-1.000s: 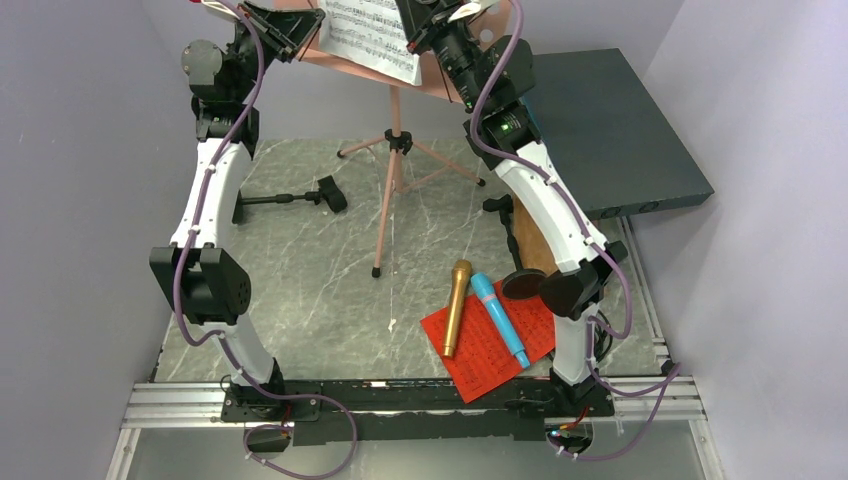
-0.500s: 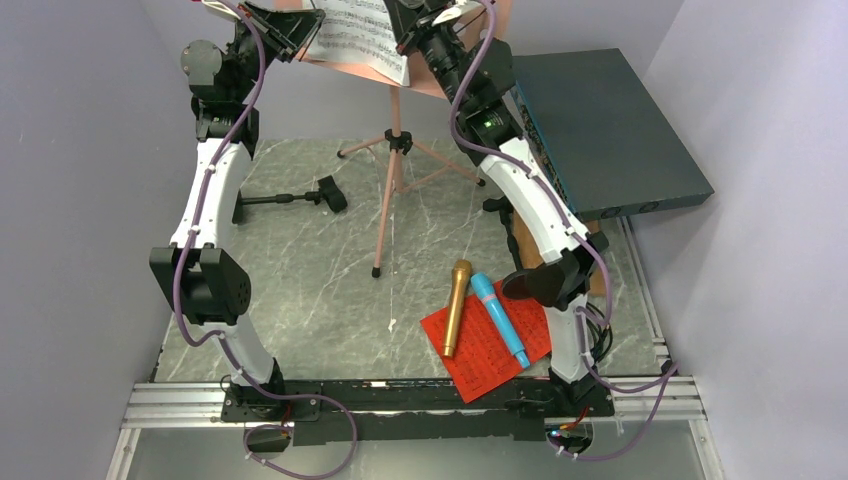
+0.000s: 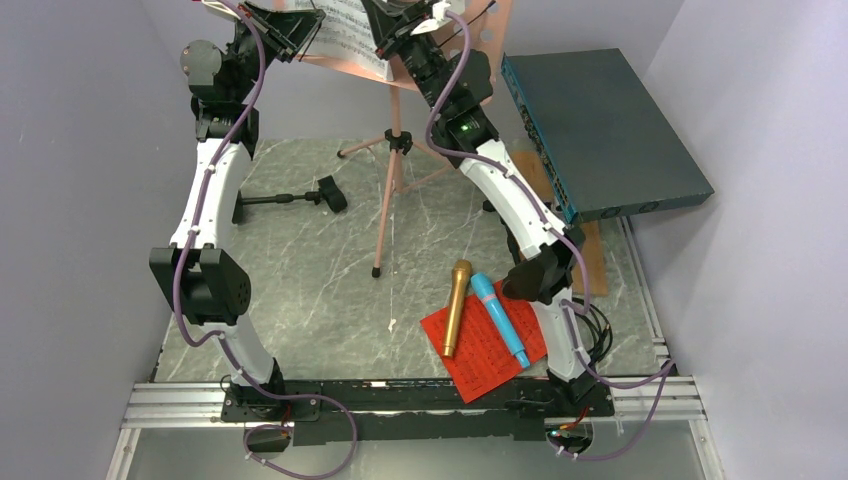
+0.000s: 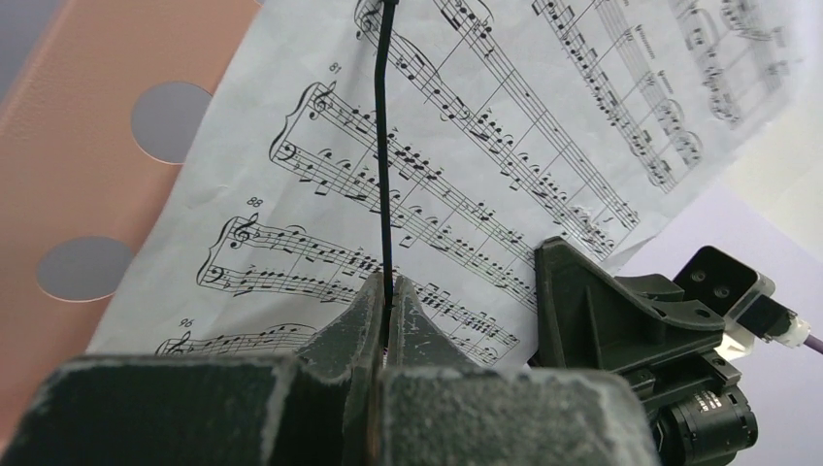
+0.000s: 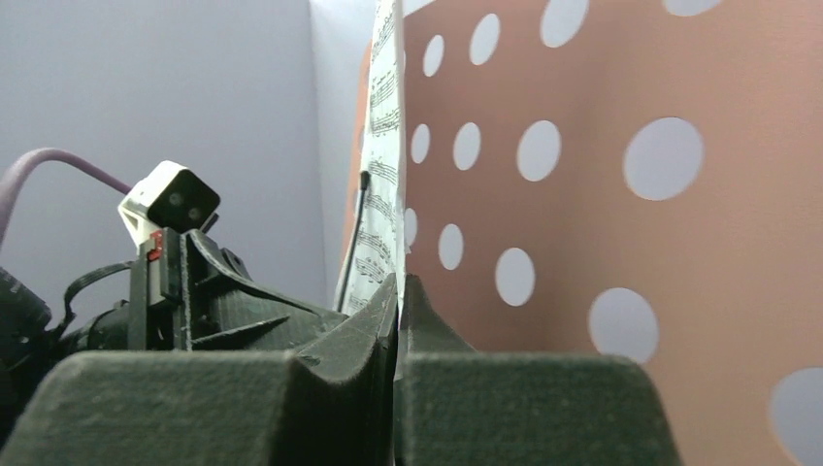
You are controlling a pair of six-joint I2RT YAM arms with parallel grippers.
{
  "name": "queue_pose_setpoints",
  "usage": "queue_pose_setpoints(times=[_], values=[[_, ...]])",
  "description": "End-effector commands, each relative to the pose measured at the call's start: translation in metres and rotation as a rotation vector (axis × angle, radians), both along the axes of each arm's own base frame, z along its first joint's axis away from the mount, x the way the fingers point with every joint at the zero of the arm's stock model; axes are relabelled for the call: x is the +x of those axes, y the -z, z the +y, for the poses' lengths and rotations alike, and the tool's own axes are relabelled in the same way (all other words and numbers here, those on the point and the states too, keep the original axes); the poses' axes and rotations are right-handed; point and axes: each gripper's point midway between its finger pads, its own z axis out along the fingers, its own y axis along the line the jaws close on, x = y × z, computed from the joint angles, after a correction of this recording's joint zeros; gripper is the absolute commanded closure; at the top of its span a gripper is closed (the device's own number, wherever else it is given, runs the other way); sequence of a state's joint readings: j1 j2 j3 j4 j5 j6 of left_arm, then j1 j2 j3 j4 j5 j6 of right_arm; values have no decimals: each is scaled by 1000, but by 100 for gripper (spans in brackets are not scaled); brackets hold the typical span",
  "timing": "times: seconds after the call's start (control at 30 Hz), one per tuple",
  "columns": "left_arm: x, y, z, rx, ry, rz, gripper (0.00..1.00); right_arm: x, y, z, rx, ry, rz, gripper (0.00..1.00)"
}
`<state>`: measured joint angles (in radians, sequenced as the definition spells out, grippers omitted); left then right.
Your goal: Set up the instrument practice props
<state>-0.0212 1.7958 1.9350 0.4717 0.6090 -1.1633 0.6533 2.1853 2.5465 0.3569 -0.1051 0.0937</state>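
Nearest, gold microphone (image 3: 457,306) and blue microphone (image 3: 499,320) were noted lying on red page (image 3: 480,362). Farther, thin black wire (image 4: 384,146) across white page (image 4: 466,126) was found clamped by left gripper (image 4: 387,291); that page's edge was pinched by right gripper (image 5: 399,291) beside pink desk (image 5: 582,223).

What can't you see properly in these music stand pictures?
- Pink music desk: top view's upper edge cuts off its top.
- Red page: notes too small, top view.
- Wooden board: top view, mostly hidden by right arm and teal box.
- Black wire: left wrist view, end hidden inside shut left gripper.
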Motion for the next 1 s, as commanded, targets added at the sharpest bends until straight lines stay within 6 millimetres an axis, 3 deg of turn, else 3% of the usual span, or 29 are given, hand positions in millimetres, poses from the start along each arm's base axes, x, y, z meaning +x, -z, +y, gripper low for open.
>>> queue_pose_setpoints(times=[0.0,0.8,0.97], values=[[-45,-43,-4,13,23,-154,100,-24,-34,-6,69,-7,-122,100],[-48,-38,-6,-3,53,-123,100,-23,-33,-2,76,-41,-193,99],[-49,-39,-6,4,45,-122,100,-21,-32,-2,71,-32,-197,94]])
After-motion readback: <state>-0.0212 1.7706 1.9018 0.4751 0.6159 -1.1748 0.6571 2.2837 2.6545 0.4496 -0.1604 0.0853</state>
